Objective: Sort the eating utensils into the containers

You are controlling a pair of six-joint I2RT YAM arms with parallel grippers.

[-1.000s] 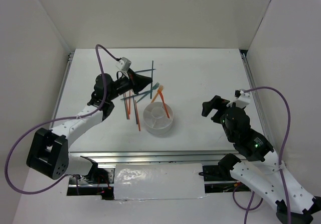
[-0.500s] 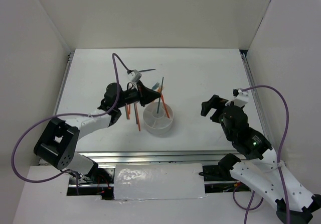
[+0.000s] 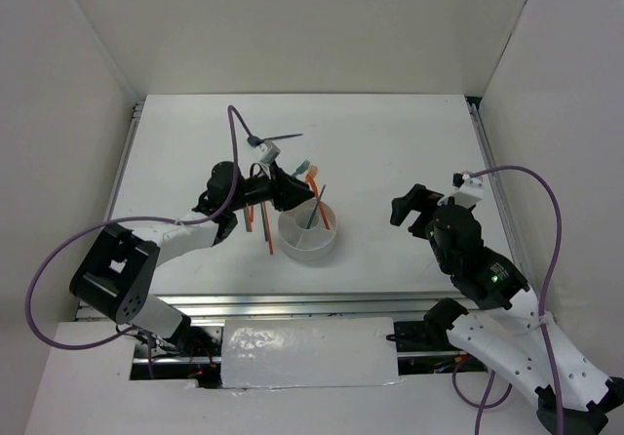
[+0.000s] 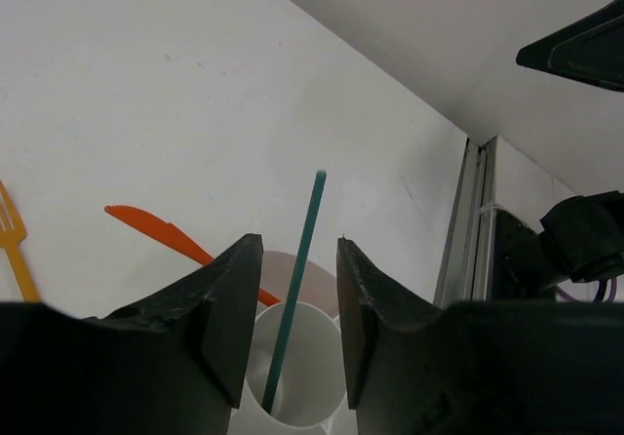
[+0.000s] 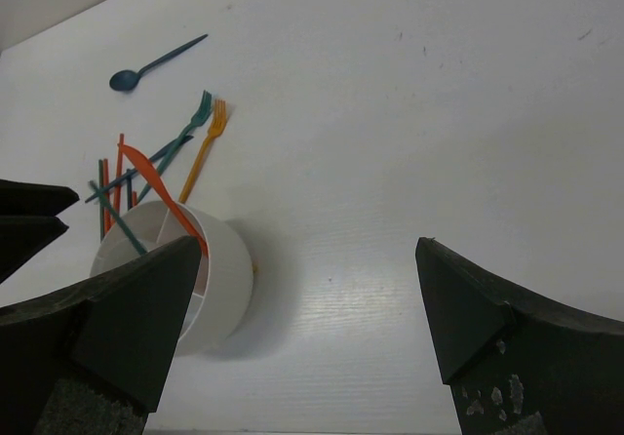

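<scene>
As the sort stands: early, by my judgement; most pieces lie outside the holder (image 3: 308, 235), which sits mid-frame in the top view.
Done: a teal chopstick (image 4: 292, 289) stands tilted in the holder, lower end down inside, upper end rising toward the wrist view's centre. An orange knife (image 4: 146, 222) leans on the rim with its lower end inside. Which compartments they are in I cannot tell.
Left to sort: spoon (image 5: 156, 64) at upper left of the right wrist view; teal fork (image 5: 190, 123) and orange fork (image 5: 205, 147) side by side just above the holder; a loose bunch of chopsticks (image 5: 112, 186), orange and teal, just left of the holder.
Left gripper (image 4: 297, 243): directly over the holder, jaws parted about halfway. The teal chopstick rises between the fingers (image 4: 229, 308) with a gap on each side, so nothing is gripped or touched.
Right gripper (image 5: 304, 250): jaws spread wide, empty, well apart from the holder at right of the top view.
Next call: probably another pick from the bunch or the forks.
</scene>
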